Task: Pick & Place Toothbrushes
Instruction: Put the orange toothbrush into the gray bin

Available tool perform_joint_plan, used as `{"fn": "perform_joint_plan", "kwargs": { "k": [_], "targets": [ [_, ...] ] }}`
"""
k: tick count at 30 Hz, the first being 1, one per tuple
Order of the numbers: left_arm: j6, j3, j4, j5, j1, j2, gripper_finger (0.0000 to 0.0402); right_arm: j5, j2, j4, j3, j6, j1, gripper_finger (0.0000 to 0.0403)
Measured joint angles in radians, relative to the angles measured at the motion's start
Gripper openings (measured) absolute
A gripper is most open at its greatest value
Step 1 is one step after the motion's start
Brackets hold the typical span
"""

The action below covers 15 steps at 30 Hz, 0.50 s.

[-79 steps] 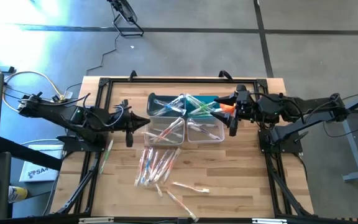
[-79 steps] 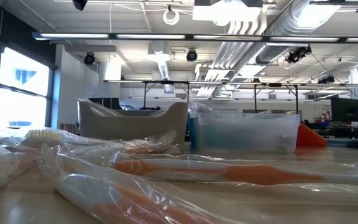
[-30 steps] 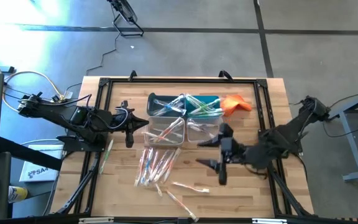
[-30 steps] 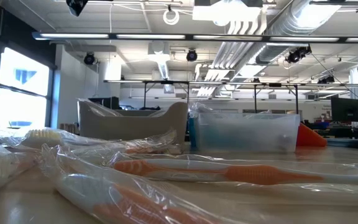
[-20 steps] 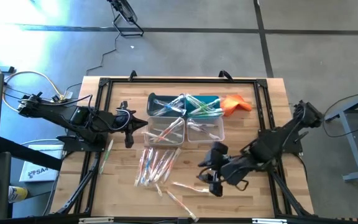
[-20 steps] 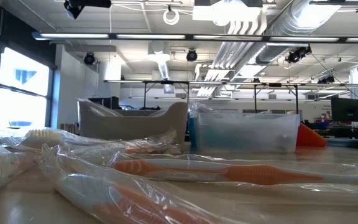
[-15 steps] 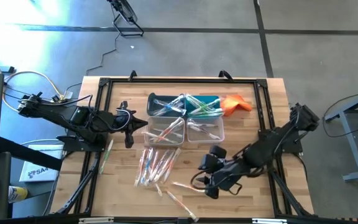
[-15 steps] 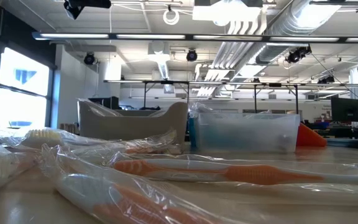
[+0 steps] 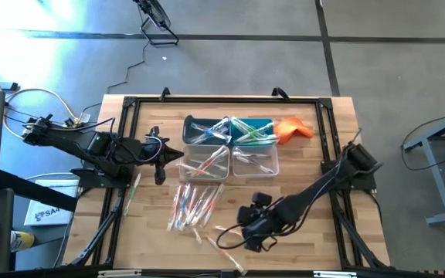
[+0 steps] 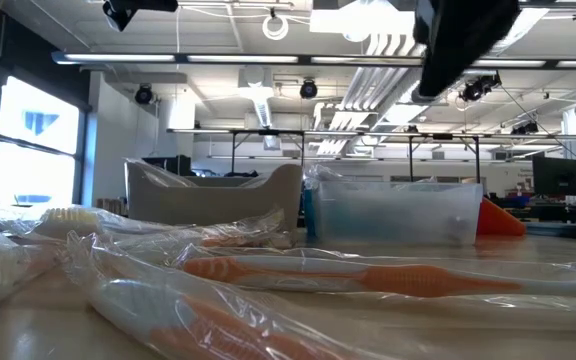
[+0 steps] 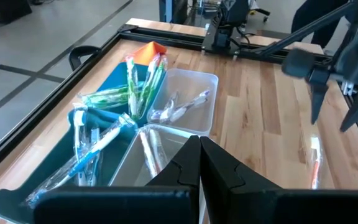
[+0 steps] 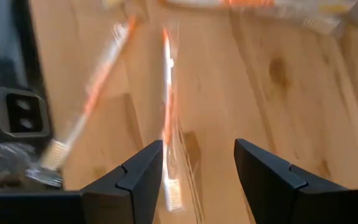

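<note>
Cool daylight is pouring across the grey floor (image 9: 22,46) from beyond the far-left corner of the wooden table (image 9: 300,185), washing that patch out to a pale blue glare. The table itself is sitting evenly lit, with only faint, soft shadows lying under the arms. In the low view, the ceiling lights (image 10: 368,20) and the windows (image 10: 18,140) are blooming white, while the nearest wrapped toothbrushes (image 10: 348,275) are lying soft and out of focus, their clear wrappers catching hazy highlights. The right wrist view is smearing heavily with motion blur, streaking the toothbrushes and wood grain. The left wrist view is staying crisp and bright.
</note>
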Motion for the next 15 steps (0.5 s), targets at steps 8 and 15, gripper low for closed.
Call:
{"fn": "perform_joint_plan", "kwargs": {
  "k": [8, 15],
  "targets": [
    [0.0, 0.0, 0.0, 0.0, 0.0, 0.0, 0.0001, -0.103, 0.101, 0.012, 0.0, -0.002, 0.004, 0.0192],
    [0.0, 0.0, 0.0, 0.0, 0.0, 0.0, 0.0001, -0.108, 0.144, 0.04, 0.0, -0.001, 0.018, 0.0192]
  ]
}}
